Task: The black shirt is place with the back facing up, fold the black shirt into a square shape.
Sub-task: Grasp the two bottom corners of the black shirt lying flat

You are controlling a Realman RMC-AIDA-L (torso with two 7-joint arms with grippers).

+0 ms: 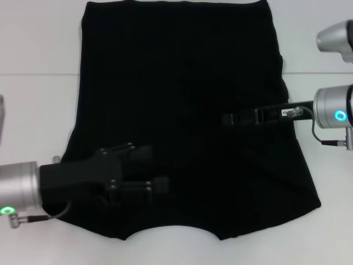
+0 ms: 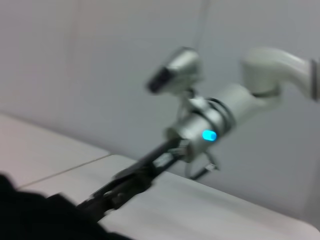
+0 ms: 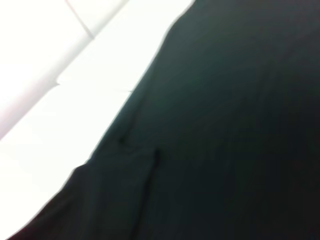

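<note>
Across the middle of the white surface lies the black shirt, spread mostly flat, its curved neckline at the edge nearest the robot and its sleeves already turned in, so it reads as a long, slightly flared panel. Your next fold, as I judge it, should bring one end over the other: take the cloth near both side edges at matching height, lift just enough to clear it, and carry both sides evenly so the crease runs straight. The left hand sits over the shirt's near left part, fingers spread apart with nothing pinched that you can see. The right hand reaches in from the right edge over the shirt's middle; whether it is gripping cloth, you cannot tell.
</note>
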